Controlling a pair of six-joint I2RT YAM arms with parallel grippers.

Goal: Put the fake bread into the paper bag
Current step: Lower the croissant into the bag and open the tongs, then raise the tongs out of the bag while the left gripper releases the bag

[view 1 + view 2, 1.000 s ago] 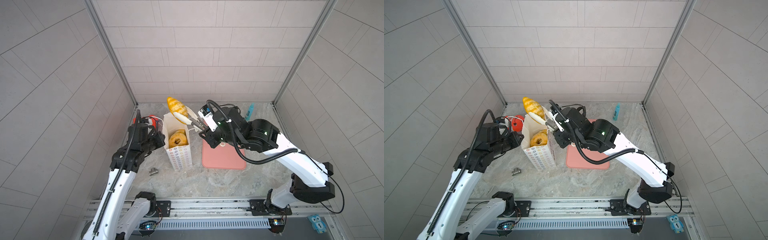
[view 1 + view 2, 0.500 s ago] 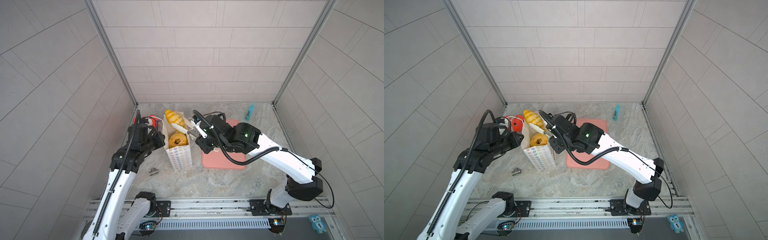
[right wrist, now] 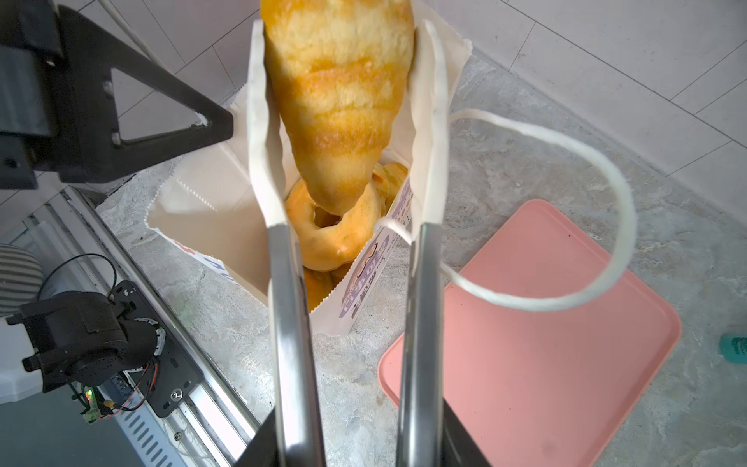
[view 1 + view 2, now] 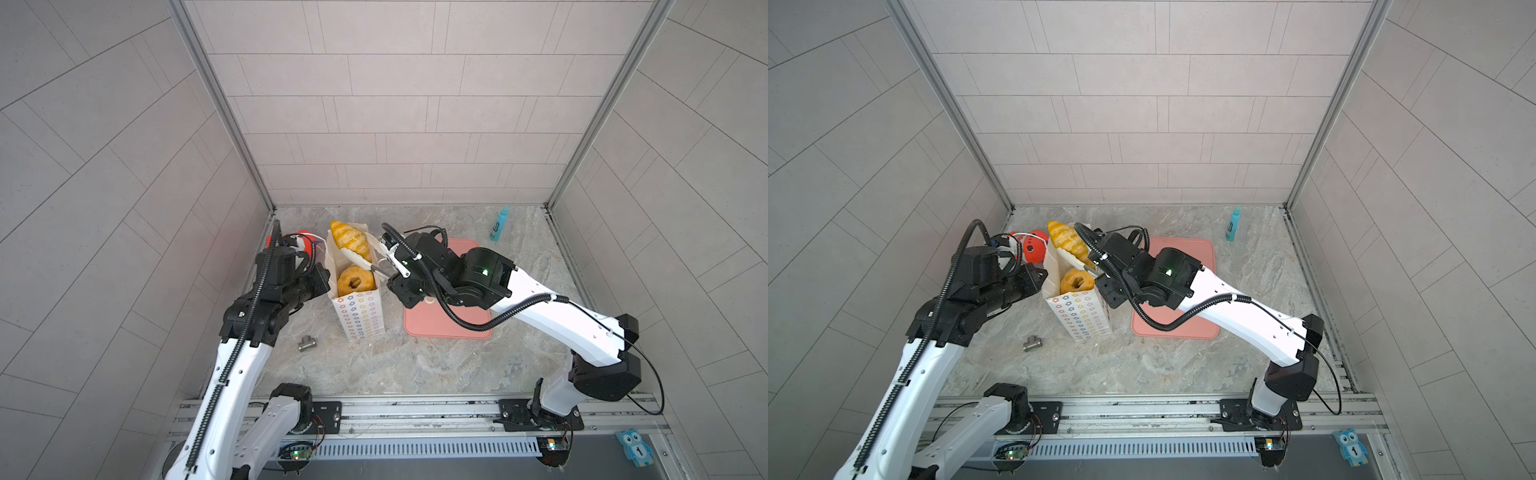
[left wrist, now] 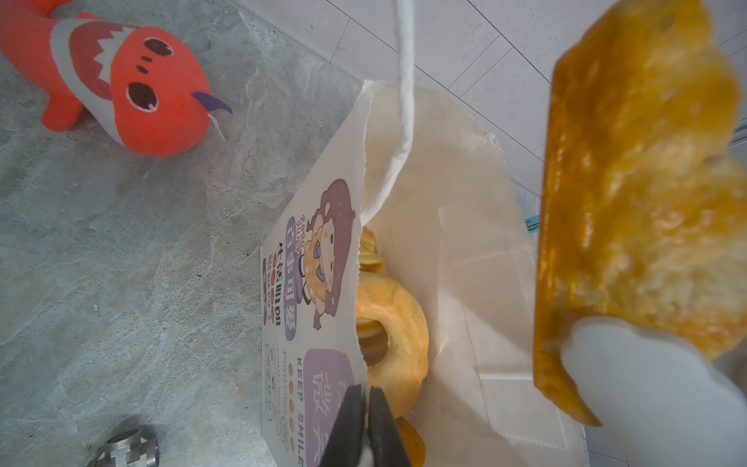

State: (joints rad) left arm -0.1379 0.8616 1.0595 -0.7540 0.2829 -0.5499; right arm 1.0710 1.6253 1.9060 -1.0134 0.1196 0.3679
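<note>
Golden ridged loaf [image 4: 351, 243], tip in paper bag [image 4: 359, 316].
1 loaf, 1 ring donut [image 4: 344, 284]; L tool [image 5: 366, 392] pinches bag; R tool [image 3: 343, 40]: grip unclear.

Bright even light; close fake bread [image 5: 638, 194] blurred

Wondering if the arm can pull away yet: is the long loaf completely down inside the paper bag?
No: in a top view the long loaf sticks up well above the rim of the paper bag.

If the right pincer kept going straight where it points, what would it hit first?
The right pincer has the long loaf between its fingers; beyond that, probably the paper bag's far wall, though depth is unclear.
</note>
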